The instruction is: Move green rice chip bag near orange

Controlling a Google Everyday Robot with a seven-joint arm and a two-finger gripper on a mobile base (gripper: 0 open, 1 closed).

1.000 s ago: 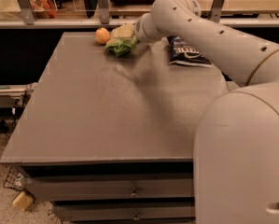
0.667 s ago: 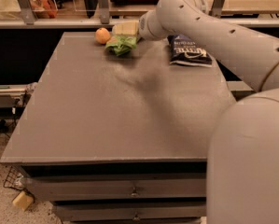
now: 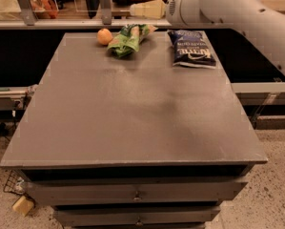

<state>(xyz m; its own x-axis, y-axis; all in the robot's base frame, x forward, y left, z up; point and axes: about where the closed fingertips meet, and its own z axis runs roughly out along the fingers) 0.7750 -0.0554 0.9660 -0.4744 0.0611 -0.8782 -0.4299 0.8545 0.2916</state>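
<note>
Pulling back from the green rice chip bag (image 3: pixel 127 39), the hand (image 3: pixel 138 8) is hovering beyond the desk's (image 3: pixel 132 123) far edge, clear of the bag. I cannot tell its spread. The bag is lying just beside the orange (image 3: pixel 104 36), seemingly released because placement is done.

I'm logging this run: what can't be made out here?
- Camera view: whether the green rice chip bag touches the orange; the bag's crumpled edge covers the gap.
- Camera view: the gripper, hanging above the table's far edge, merges with the background.
- Camera view: the arm, cut off by top and right edges.
</note>
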